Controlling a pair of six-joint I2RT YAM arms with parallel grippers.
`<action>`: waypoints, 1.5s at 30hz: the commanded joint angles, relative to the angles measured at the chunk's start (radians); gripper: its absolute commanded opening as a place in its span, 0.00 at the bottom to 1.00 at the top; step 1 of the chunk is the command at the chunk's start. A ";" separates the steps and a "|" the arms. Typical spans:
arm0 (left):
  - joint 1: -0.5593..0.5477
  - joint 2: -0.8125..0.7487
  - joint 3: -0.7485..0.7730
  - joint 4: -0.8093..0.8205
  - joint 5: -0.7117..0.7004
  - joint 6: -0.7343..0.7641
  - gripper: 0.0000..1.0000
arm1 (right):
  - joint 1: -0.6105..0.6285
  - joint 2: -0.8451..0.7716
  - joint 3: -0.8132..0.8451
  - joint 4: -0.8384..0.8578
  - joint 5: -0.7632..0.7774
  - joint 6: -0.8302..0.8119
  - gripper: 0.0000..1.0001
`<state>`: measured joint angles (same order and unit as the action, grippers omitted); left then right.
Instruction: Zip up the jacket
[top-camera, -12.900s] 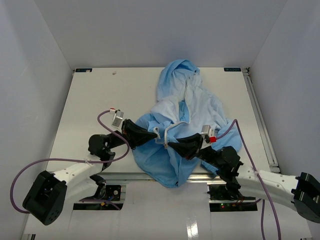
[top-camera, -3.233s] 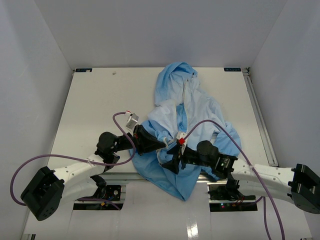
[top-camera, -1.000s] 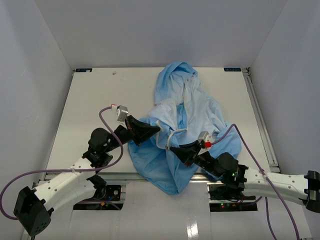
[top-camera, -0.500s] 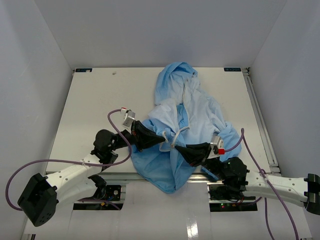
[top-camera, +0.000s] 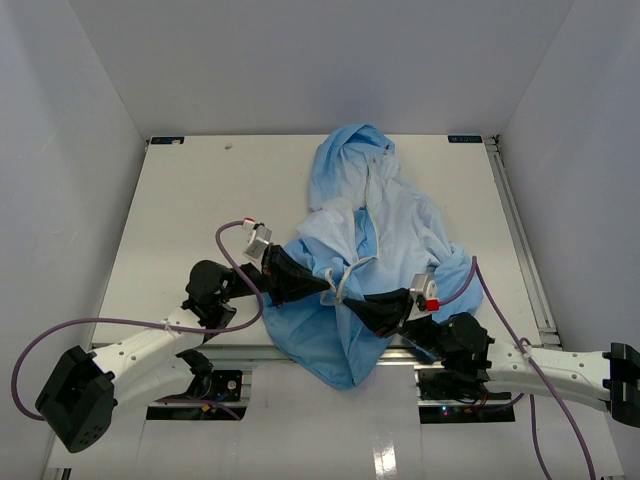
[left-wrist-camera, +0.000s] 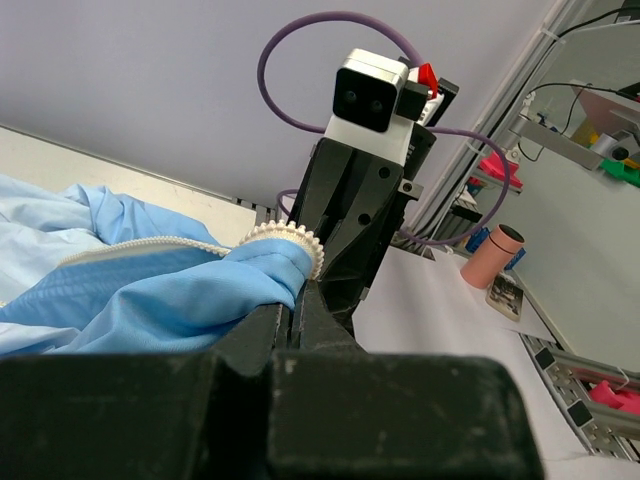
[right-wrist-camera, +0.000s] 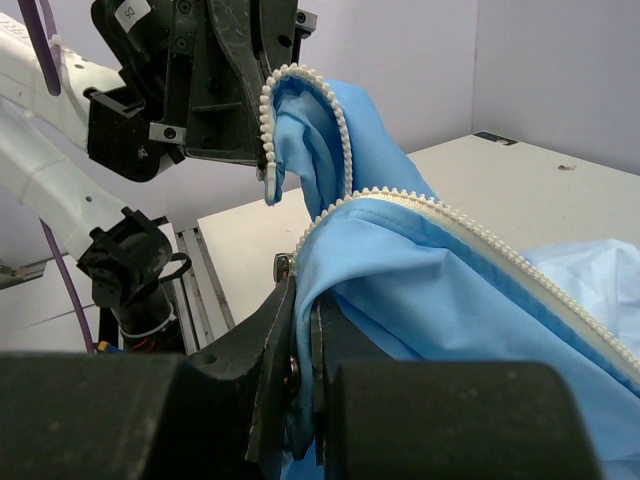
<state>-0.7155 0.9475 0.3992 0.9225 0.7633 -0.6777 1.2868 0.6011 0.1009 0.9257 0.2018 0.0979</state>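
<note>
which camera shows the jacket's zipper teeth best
Right wrist: both toothed edges of the zipper run close and sharp, one pinched in the right gripper. Left wrist shows only a short curl of teeth at the left gripper. From the top, teeth are too small to see.

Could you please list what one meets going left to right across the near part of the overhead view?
large black joint block of the left arm → small white left wrist camera → left claw → right claw (both pinching the light blue hooded fabric jacket) → white right wrist camera with red tab → black joint block of the right arm
</note>
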 joint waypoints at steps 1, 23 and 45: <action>0.001 0.008 -0.004 0.048 0.048 0.009 0.00 | -0.002 -0.027 0.039 0.104 -0.024 0.003 0.08; 0.002 0.038 0.001 0.072 0.077 0.007 0.00 | -0.002 -0.060 0.043 0.070 -0.037 0.014 0.08; 0.002 0.080 0.005 0.155 0.081 -0.039 0.00 | -0.001 -0.080 0.039 0.034 -0.051 0.029 0.08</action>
<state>-0.7155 1.0284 0.3988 1.0196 0.8315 -0.7040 1.2839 0.5362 0.1009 0.9139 0.1680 0.1238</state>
